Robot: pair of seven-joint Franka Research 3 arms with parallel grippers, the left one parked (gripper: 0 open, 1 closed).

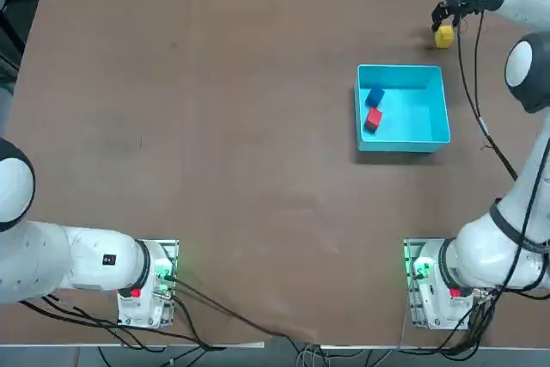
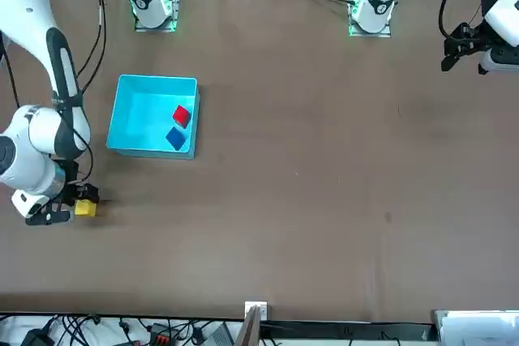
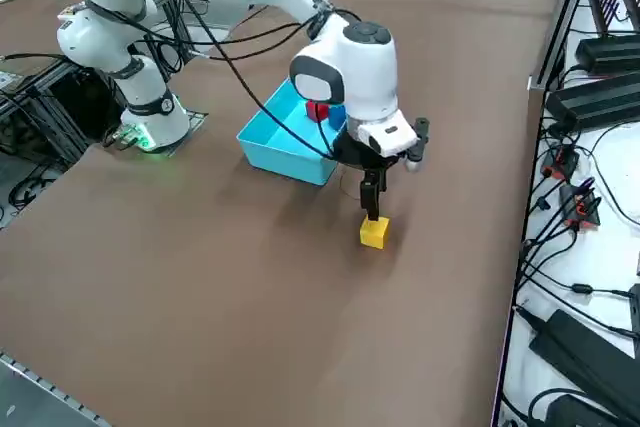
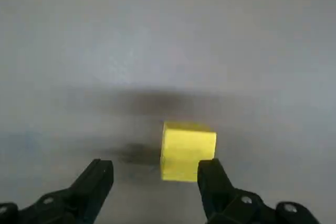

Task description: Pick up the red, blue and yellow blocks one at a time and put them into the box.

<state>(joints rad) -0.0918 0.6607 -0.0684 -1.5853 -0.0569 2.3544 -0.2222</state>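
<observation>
Right tool point(image 4: 156, 174) spread above yellow block point(image 4: 187, 150), bare brown table point(image 1: 215, 126)

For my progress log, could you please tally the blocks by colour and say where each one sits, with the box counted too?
Red block: 1, in the box.
Blue block: 1, in the box.
Yellow block: 1, on the table outside the box, under the open right gripper.
Box: 1.
Total: 3 blocks and 1 box, 4 things.
</observation>
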